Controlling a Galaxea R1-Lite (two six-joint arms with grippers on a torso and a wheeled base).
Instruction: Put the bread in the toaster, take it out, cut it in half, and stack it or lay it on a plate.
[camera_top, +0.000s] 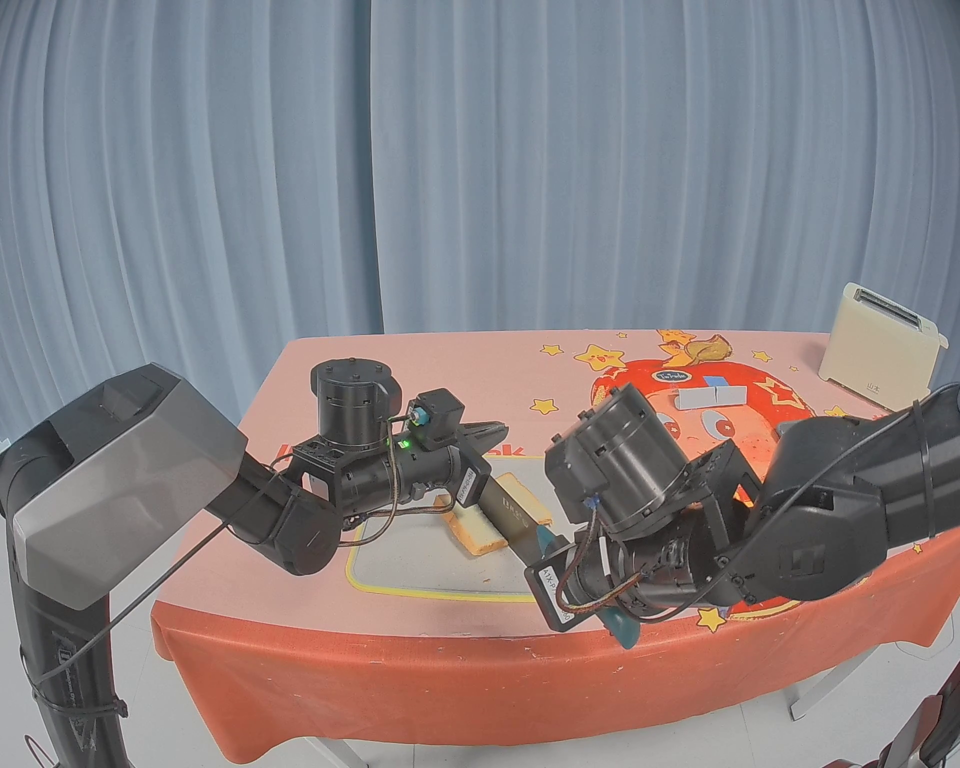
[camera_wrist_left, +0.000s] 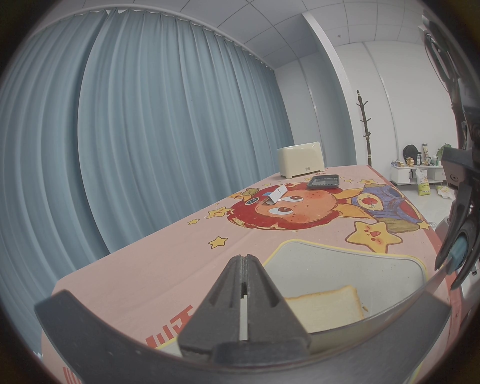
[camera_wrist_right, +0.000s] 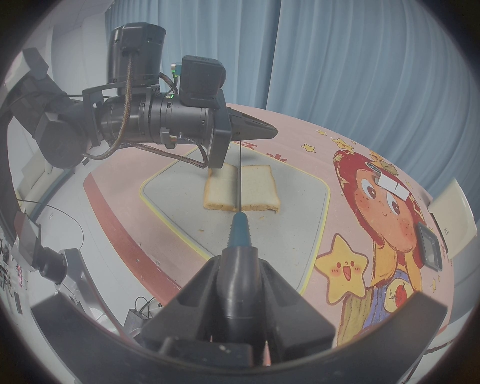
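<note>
Cutting stage, clock directions read from the head view. The bread (camera_top: 476, 530) lies flat on the grey cutting board (camera_top: 420, 562), near the board's middle. The right gripper (camera_wrist_right: 239, 262), entering from 4 o'clock, is clamped on the teal handle of the knife (camera_top: 510, 512), whose blade runs edge-down along the slice's midline. The left gripper (camera_top: 492, 434), entering from 9 o'clock, has its fingers pressed together and hangs by the slice's 12 o'clock edge; whether it touches the slice cannot be told. The right arm's bulk covers the board's 3 o'clock side. The toaster (camera_top: 882, 346) stands at the 2 o'clock corner of the table (camera_top: 330, 385), well apart from the board; a black tray (camera_wrist_left: 323, 181) lies near it on its board side. The board's 6 o'clock edge runs near the table's front edge; open cloth stretches from the board to the 12 o'clock edge, before the curtain (camera_top: 480, 160)
</note>
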